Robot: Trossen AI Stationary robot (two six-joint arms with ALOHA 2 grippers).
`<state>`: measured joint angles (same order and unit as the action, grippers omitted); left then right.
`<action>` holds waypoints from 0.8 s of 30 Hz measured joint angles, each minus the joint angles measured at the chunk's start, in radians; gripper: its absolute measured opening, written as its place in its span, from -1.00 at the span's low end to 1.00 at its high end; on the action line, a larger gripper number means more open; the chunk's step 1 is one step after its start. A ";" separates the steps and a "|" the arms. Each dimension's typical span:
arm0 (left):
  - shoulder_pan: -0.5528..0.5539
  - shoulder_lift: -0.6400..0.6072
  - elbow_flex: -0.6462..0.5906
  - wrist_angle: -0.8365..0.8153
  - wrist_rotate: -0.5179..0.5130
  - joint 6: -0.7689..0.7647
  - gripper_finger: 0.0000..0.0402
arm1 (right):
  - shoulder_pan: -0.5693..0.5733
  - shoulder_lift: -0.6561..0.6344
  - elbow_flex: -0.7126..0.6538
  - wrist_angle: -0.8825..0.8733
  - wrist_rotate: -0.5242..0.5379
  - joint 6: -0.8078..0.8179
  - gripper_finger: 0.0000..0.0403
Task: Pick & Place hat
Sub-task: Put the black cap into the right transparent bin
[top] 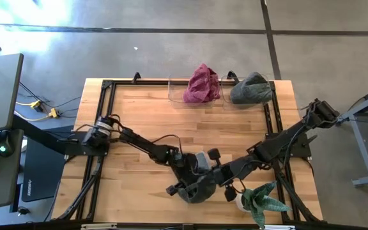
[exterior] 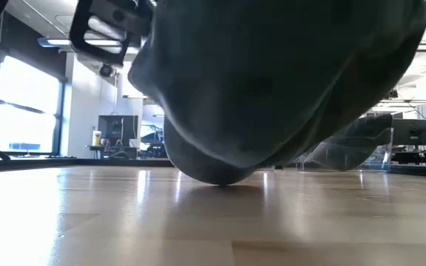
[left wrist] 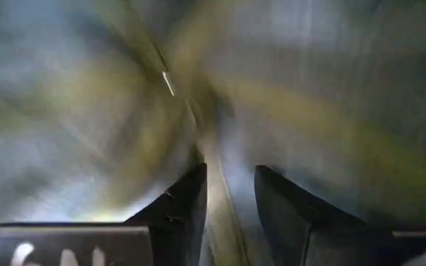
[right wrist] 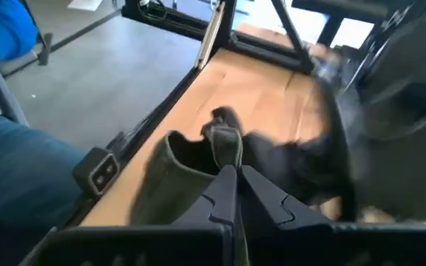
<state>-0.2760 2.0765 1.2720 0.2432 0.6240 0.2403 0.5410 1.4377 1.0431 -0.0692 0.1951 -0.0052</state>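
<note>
Near the table's front edge, high view: dark grey hat (top: 197, 189) on the wooden table (top: 145, 108), both arms meeting over it. Left gripper (top: 185, 174) on the hat's near-left side; right gripper (top: 217, 179) at its right edge. At the back edge, side by side: a red hat (top: 201, 84) and a grey-green hat (top: 251, 89), each in a clear holder. A potted plant (top: 260, 199) stood just beside the right arm.

Low view: the hat (exterior: 272, 81) filled much of the frame's upper half, its lowest fold touching the tabletop, the rest lifted. Only this view showed that contact.

Left wrist view: fingers (left wrist: 180, 210) partly spread with a fold of hat fabric (left wrist: 220, 222) between them. Only this view showed that pinch.

Right wrist view: fingers (right wrist: 261, 193) pressed together on the strap at the hat's back opening. A person's blue sleeve and jeans showed beyond the table edge, unseen from above.

Risks, judged: soft fabric could slip from either thin pinch; arms pulling apart could stretch or drop the hat; the right arm could knock the plant.
</note>
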 joint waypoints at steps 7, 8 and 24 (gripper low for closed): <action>-0.006 -0.129 0.006 -0.347 -0.433 0.043 -0.45 | 0.000 0.000 -0.104 0.023 -0.007 0.149 -0.98; -0.007 -0.138 0.006 -0.392 -0.489 0.042 -0.45 | -0.005 0.000 -0.120 0.024 0.005 0.171 -0.98; -0.179 -0.325 0.005 -0.726 -1.039 -0.140 -0.45 | -0.258 0.001 -0.372 0.028 0.062 0.601 -0.98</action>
<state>-0.4554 1.7513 1.2775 -0.4826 -0.4147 0.1001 0.2833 1.4391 0.6708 -0.0410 0.2569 0.5961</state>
